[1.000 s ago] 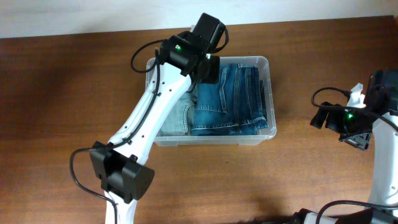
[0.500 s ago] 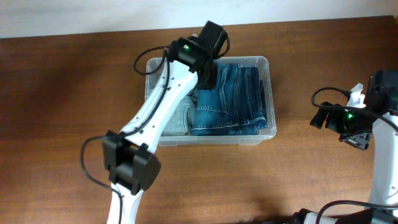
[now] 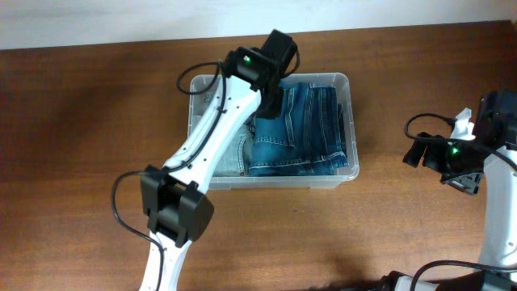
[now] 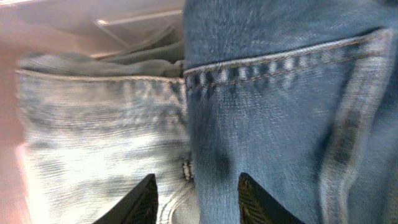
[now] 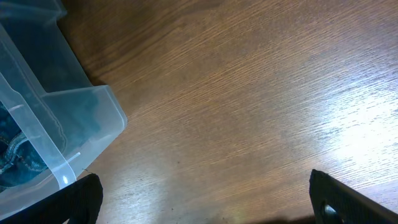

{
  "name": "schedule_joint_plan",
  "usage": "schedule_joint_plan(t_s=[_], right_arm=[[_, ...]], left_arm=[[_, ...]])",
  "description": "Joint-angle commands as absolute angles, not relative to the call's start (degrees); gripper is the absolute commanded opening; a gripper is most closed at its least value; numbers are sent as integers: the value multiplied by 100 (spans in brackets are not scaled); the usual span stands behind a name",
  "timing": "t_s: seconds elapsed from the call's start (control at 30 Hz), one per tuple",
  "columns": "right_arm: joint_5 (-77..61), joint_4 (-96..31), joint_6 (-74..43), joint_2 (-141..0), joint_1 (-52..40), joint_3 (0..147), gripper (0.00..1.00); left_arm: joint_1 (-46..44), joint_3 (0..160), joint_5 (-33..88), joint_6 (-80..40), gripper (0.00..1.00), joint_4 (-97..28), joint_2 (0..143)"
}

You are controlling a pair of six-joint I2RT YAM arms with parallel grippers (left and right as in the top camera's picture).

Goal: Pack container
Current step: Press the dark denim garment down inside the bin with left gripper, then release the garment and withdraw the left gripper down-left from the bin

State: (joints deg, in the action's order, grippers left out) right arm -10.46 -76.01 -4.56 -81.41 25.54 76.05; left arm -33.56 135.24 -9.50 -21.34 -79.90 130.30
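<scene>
Left gripper point(image 4: 198, 199) is hovering, fingers spread, over jeans point(image 4: 280, 106) at the container's point(image 3: 353, 121) 11 o'clock; right gripper point(image 5: 199, 202) is hanging spread.

overhead: even, moderately bright, sharp; only faint soft shadows on table point(image 3: 81, 162)
left wrist: very close, jeans point(image 4: 280, 112) blurred, stitching smeared; pale wash at left edge overexposed, pinkish
right wrist: strong glare on wood at right side; container point(image 5: 68, 118) corner translucent, lightly glinting; bottom corners black, no detail
</scene>
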Motion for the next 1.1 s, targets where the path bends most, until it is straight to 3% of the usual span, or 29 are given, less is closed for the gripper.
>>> schedule_joint_plan(t_s=[0.0,0.23,0.73,1.07], right_arm=[[-1031,-7599,-491,-8145,2589,7603,98],[-1031,-7599,-491,-8145,2589,7603,98],[-1031,-7599,-491,-8145,2589,7603,98],[-1031,-7599,-491,-8145,2589,7603,99]], left_arm=[[-3323,14501,-1035,-1997,53,-8383,12936],[-3321,16079,-1035,-1750,82,-9428,12908],[-3323,16492,-469,-801,93,-9671,11279],[-3323,15572,-233,-803,99,-9671,9939]])
